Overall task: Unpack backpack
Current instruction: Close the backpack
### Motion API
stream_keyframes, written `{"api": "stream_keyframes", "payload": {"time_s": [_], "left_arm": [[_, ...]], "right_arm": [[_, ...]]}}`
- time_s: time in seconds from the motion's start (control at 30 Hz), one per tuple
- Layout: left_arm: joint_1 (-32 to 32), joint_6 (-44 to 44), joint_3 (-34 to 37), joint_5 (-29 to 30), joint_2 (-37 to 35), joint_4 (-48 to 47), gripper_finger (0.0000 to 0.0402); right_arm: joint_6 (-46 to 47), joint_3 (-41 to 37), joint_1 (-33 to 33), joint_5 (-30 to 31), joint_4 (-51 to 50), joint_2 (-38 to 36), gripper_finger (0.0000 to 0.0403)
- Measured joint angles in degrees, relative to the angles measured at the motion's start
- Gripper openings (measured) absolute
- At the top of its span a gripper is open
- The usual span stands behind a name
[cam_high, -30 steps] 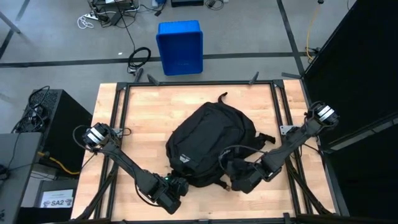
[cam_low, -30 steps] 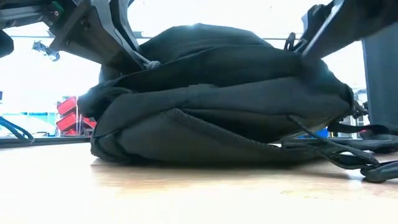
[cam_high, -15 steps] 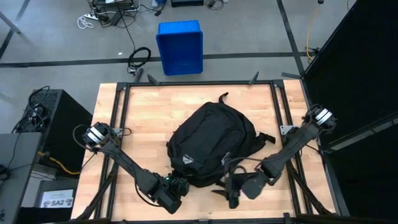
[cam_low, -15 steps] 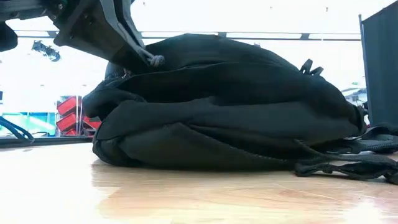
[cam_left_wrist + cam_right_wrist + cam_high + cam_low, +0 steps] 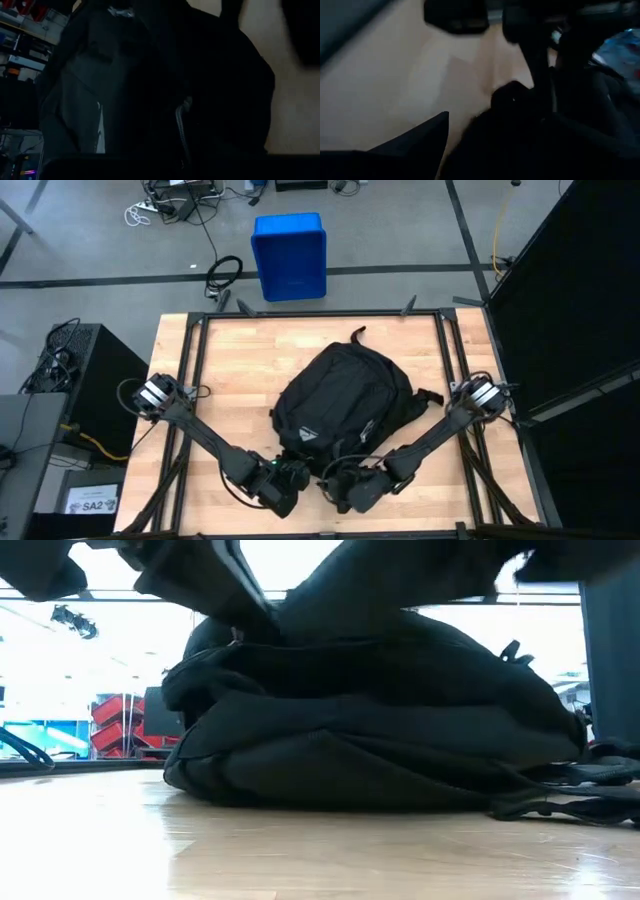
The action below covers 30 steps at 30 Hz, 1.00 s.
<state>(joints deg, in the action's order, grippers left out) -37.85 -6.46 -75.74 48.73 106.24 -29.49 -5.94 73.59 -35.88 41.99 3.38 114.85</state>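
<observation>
backpack (image 5: pixel 340 408): black, lying flat mid-table, white triangle logo twd near edge, straps trailing off to the right side
left gripper (image 5: pixel 290 477): at backpack's near-left corner, touching fabric; fingers hidden, can't tell if clenched or released
right gripper (image 5: pixel 345 492): just beside left one, at near edge of pack; grip state can't tell
table (image 5: pixel 240 350): light wood, black frame
blue bin (image 5: pixel 290 255): on floor beyond far edge, well apart from pack

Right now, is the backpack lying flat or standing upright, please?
Lying flat: the backpack rests front-up on the table, logo showing.
</observation>
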Motion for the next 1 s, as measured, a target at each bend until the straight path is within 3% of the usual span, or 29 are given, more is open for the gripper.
{"api": "stream_keyframes", "payload": {"time_s": [0.2, 0.33, 0.43, 0.57, 0.6, 0.8, 1.0], "left_arm": [[0.1, 3.2, -2.2, 0.1, 0.0, 3.6, 0.0000], [0.1, 3.3, -3.0, 0.8, -0.1, 3.5, 0.0000], [0.1, 3.3, -3.4, 0.8, -0.1, 3.5, 0.0000], [0.0, 3.2, -3.4, 0.7, -0.1, 3.5, 0.0000], [0.0, 3.2, -3.4, 0.6, -0.1, 3.4, 0.0000], [-0.2, 0.7, -3.5, 0.6, -0.1, -0.5, 0.0000], [-1.5, -7.1, -3.6, 4.5, -0.1, -10.1, 0.0000]], "right_arm": [[2.7, 5.3, 0.6, 11.8, -13.2, 4.9, 0.0289], [4.6, 5.6, 0.7, 17.7, -14.6, 5.2, 0.0248], [4.4, 5.6, 0.5, 20.7, -14.7, 5.1, 0.0178], [4.3, 5.6, -0.5, 21.8, -14.8, 5.0, 0.0042], [3.9, 5.6, -0.8, 22.0, -14.9, 5.0, 0.0023], [7.0, 5.6, -3.2, 25.8, -20.2, 4.1, 0.0006], [32.3, 5.6, -6.9, 28.2, -43.9, -1.3, 0.0003]]}}
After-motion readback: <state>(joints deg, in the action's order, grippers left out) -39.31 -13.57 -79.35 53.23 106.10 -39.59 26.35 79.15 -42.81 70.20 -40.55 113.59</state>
